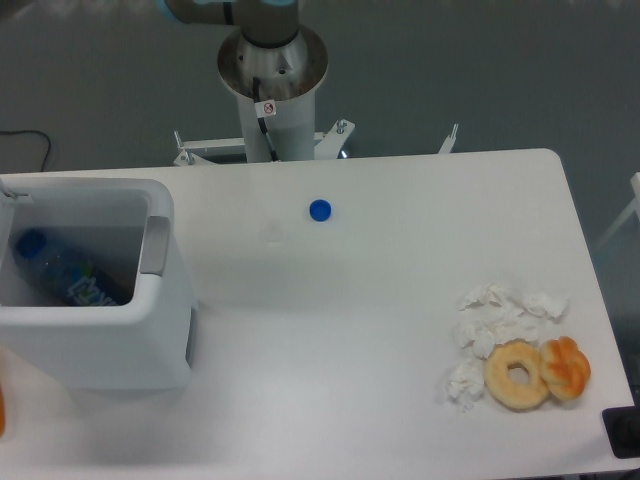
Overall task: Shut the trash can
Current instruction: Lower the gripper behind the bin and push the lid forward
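The trash can point(110, 345) is a large white boxy bin standing at the left end of the table. Its top is open and I look straight into it. A plastic bottle point(60, 272) with a blue cap and blue label lies inside. A grey strip point(156, 245) runs along the bin's right rim. Its lid is not visible. Only the arm's base column point(272, 95) and a piece of its upper link at the top edge show; the gripper is out of view.
A small blue bottle cap point(320, 209) lies on the table near the back middle. At the right front are crumpled white tissues point(498, 320), a ring doughnut point(517, 374) and a second orange pastry point(566, 367). A dark object point(623, 432) sits at the bottom right corner.
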Motion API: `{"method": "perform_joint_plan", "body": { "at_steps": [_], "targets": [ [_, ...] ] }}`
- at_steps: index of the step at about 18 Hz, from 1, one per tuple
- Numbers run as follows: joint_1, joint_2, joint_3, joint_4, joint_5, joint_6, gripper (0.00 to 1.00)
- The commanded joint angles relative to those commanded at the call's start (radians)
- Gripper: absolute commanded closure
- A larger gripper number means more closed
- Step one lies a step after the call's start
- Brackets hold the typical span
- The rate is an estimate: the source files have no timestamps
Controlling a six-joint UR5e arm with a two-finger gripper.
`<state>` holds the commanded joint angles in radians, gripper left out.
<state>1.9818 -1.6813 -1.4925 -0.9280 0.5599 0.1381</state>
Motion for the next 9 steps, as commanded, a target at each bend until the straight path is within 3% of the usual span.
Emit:
{"method": "perform_joint_plan", "body": {
  "at_steps": [9],
  "targets": [
    [0.144, 0.095, -0.092, 0.000, 0.002, 0.055, 0.00]
  ]
}}
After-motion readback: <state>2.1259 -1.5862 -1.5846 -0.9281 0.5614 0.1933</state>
